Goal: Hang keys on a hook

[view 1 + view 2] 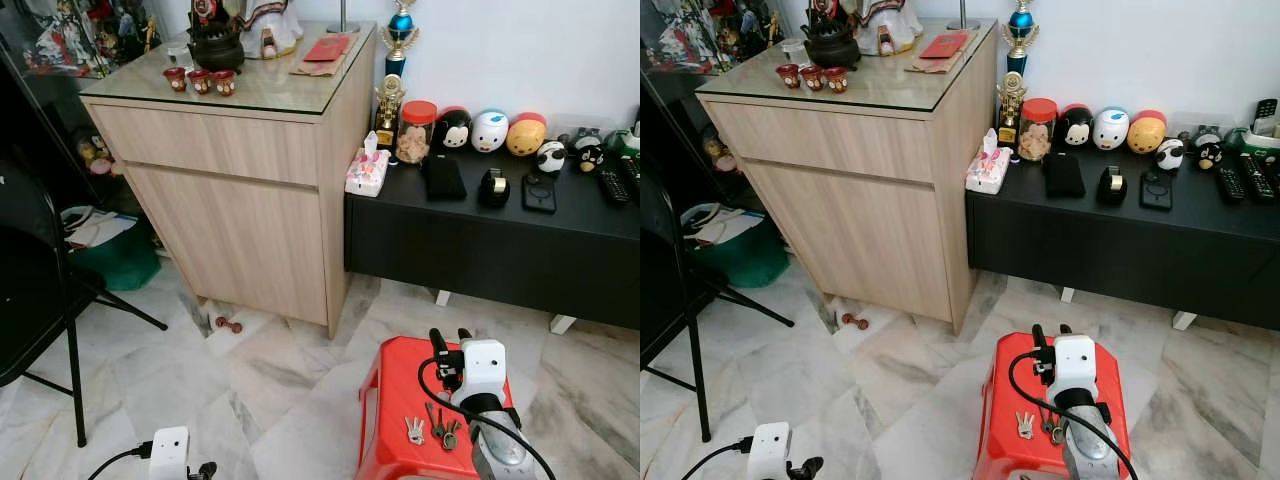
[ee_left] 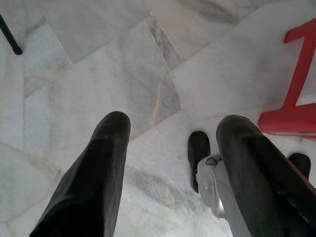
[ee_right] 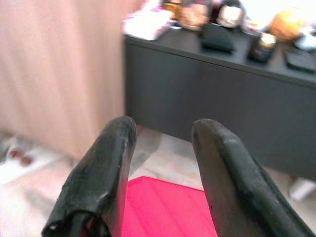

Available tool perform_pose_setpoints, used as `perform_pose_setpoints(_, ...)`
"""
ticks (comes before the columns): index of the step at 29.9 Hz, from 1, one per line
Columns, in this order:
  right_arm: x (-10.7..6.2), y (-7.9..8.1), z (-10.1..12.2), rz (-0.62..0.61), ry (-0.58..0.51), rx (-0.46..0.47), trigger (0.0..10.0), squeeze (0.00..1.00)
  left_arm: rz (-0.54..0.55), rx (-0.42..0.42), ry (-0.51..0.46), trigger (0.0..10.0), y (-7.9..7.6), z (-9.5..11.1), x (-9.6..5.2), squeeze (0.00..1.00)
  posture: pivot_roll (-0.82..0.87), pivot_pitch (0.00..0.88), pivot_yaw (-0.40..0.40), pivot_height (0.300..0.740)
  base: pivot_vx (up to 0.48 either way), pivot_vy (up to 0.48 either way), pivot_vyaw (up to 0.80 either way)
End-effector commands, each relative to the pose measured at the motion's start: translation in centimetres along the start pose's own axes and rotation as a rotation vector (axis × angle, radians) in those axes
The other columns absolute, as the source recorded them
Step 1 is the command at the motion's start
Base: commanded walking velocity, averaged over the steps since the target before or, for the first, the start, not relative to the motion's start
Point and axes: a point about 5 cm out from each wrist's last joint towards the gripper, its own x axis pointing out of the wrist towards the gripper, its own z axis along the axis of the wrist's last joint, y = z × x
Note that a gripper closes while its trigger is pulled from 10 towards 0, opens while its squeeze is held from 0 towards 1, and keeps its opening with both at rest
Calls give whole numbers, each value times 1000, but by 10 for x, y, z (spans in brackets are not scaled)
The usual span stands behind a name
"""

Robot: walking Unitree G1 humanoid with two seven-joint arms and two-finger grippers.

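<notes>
Small bunch of metal keys (image 1: 432,430) lying on glossy red plastic stool (image 1: 395,400), just beside right gripper (image 1: 450,339) hovering over stool with black fingers parted and empty; left gripper (image 2: 170,136) low over white marble floor (image 1: 270,380), fingers likewise spread; no legible writing anywhere.

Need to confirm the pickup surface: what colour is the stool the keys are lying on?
Red. The stool holding the keys shows best in the left eye view.

Pretty clearly someone's home: marble floor (image 1: 280,380), wooden altar-style cabinet (image 1: 240,180) at 11 o'clock, plush toys (image 1: 490,131) lining the 1 o'clock sideboard (image 1: 500,240).
</notes>
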Motion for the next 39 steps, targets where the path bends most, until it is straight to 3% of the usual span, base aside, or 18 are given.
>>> perform_pose_setpoints(1,0,8,4,51,-18,-22,10000,0,9,2,16,10000,5,-5,-2,0,-20,64,51,740,0,0,0)
perform_pose_setpoints(10,4,7,7,33,-10,-4,10000,0,0,8,19,10000,-2,-7,-1,0,-26,44,54,740,0,0,0)
perform_pose_setpoints(15,7,-3,0,-67,55,90,10000,0,-3,12,21,10000,-5,-7,-1,0,-26,41,54,740,0,0,0)
perform_pose_setpoints(22,5,4,-9,2,110,84,10000,0,-1,9,23,10000,-4,-8,-1,0,-25,48,50,740,0,0,0)
perform_pose_setpoints(30,1,7,-17,13,157,87,10000,0,2,12,32,10000,-1,-10,-2,0,-19,49,48,681,0,0,0)
perform_pose_setpoints(39,0,9,-21,33,183,93,10000,0,3,10,33,10000,1,-10,-2,0,-16,48,47,653,0,0,0)
